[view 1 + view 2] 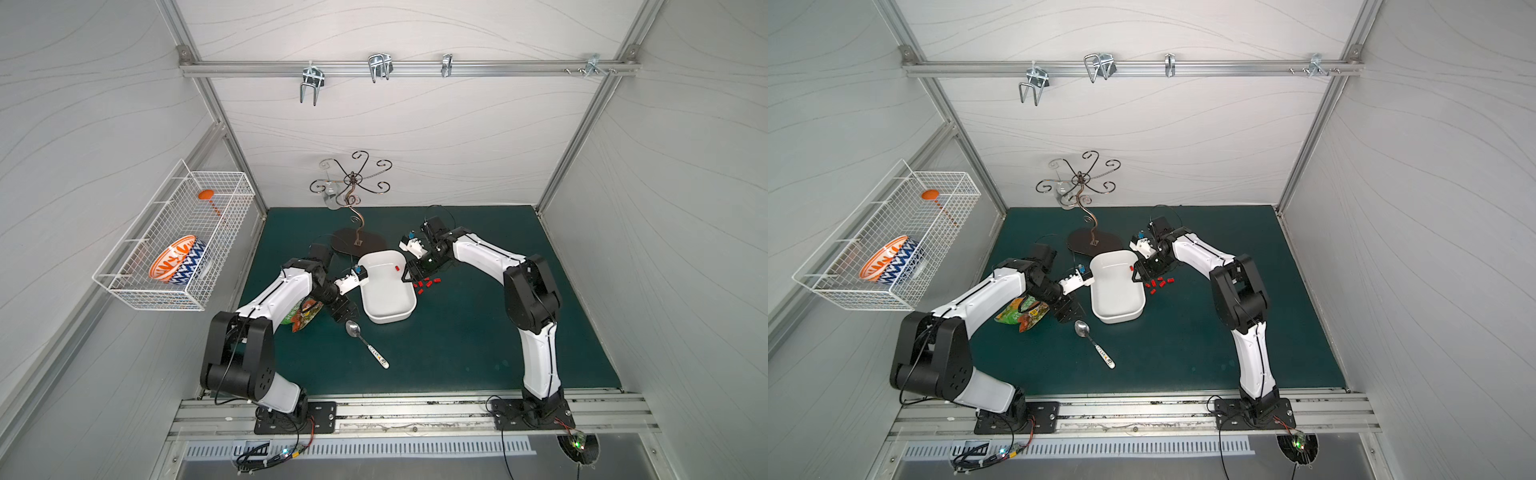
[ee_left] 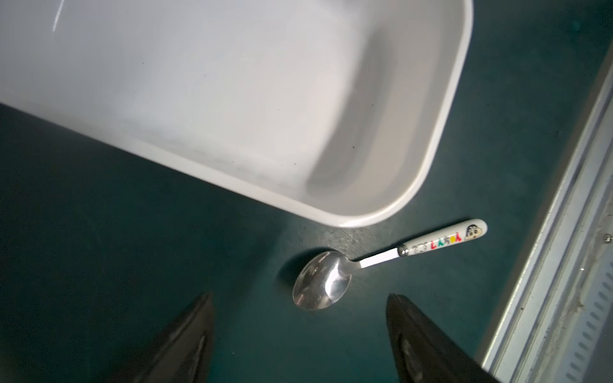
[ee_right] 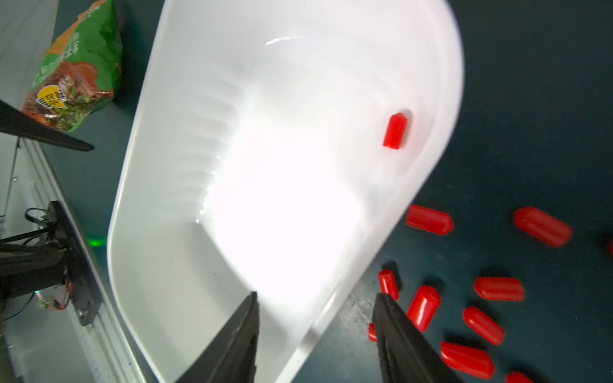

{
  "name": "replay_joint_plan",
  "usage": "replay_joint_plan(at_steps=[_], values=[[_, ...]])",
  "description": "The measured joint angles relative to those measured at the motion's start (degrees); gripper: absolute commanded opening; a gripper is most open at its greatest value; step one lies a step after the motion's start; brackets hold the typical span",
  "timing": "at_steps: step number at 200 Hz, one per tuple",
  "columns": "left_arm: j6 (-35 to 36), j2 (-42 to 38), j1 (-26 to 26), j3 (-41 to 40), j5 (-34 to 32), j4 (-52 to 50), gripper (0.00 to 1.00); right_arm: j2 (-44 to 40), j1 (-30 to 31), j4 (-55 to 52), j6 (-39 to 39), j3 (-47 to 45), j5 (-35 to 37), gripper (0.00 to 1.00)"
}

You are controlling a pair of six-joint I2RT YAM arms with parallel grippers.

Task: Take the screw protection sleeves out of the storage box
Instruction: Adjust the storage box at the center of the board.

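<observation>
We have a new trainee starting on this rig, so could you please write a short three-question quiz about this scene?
1. True or false: all the screw protection sleeves are out of the storage box.
2. What does the left gripper hold? A the spoon; B the snack bag; C nothing.
3. Fill in: the sleeves on the mat lie beside the ___ gripper.
Key: 1 false, one lies inside the box; 2 C, its jaws stand open and empty; 3 the right gripper.
</observation>
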Motion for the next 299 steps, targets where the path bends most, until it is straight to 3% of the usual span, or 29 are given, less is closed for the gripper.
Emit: replay_joint_plan(at_steps=[97,228,248,299], values=[[-2.16,6.29,-2.05,3.74,-5.42,2.58,0.83,0.63,-0.31,-0.44,2.73,0.07,-9.42,0.55],[-2.56,6.29,-2.29,3.80,-6.01,2.25,0.83,-0.20,-0.92,-0.39,3.32,0.07,-12.02,0.54],[-2.82,6.29,-2.29,3.91,-6.05,1.64,0.83,-0.20,-0.92,-0.68,3.30,0.39,-9.20,0.55],[-2.91,4.42,-2.29,4.26,-6.29,-1.18,0.86,-0.24,-0.87,-2.69,1.01,6.84,6.54,0.62]])
